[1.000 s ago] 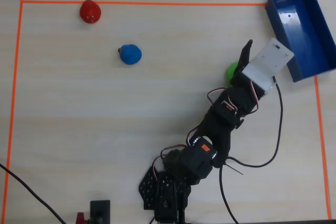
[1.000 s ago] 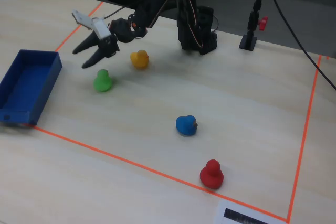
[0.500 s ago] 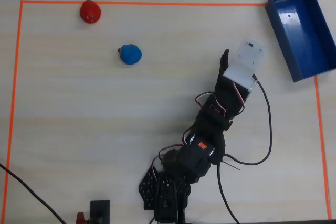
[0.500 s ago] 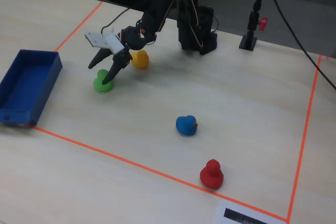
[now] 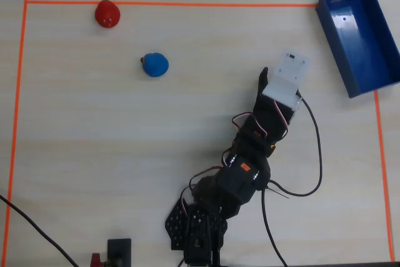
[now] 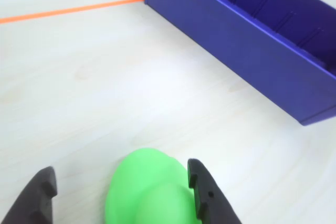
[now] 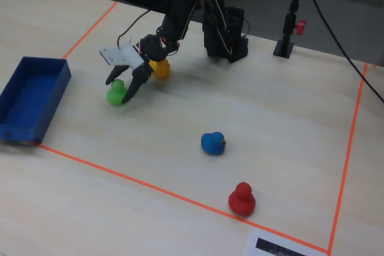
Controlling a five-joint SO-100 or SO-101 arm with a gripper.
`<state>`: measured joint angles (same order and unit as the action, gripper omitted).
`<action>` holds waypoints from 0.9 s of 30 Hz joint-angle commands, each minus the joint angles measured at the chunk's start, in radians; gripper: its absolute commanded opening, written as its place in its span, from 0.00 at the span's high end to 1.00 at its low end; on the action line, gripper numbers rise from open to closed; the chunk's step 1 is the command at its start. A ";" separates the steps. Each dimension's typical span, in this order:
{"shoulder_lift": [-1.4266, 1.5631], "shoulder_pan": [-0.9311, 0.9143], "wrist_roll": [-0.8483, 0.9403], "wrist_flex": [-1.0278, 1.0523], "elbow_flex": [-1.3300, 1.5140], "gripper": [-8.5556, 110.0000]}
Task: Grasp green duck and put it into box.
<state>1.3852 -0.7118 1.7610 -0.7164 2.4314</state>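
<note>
Step in hand: grasp. Your end effector (image 7: 122, 92) straddles green duck (image 7: 116, 93), fingers apart, not yet clamped. In wrist view duck (image 6: 149, 190) sits on bench (image 7: 240, 106) between both fingers, nearer right one (image 6: 206, 192). Blue box (image 7: 30, 97) lies at 9 o'clock from duck in fixed view, well apart. Next: close on duck, lift, carry over box wall.

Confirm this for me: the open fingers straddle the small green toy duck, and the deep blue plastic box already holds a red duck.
Wrong on the box. The overhead view shows the deep blue plastic box empty; the red duck sits on the table by the orange tape. The open fingers do straddle the small green toy duck.
</note>
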 commanded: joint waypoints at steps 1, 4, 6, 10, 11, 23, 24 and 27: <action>-0.023 -0.020 0.011 -0.005 -0.020 0.64; -0.054 -0.026 0.012 -0.006 -0.044 0.64; -0.074 -0.029 0.012 -0.011 -0.058 0.64; -0.101 -0.034 0.014 -0.014 -0.074 0.64; -0.106 -0.034 0.014 -0.014 -0.075 0.64; -0.132 -0.014 0.028 -0.011 -0.120 0.86; -0.132 -0.014 0.029 -0.011 -0.121 0.87; -0.126 -0.012 0.051 0.002 -0.124 0.90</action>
<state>1.2441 -0.7348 1.7871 -0.7148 2.3439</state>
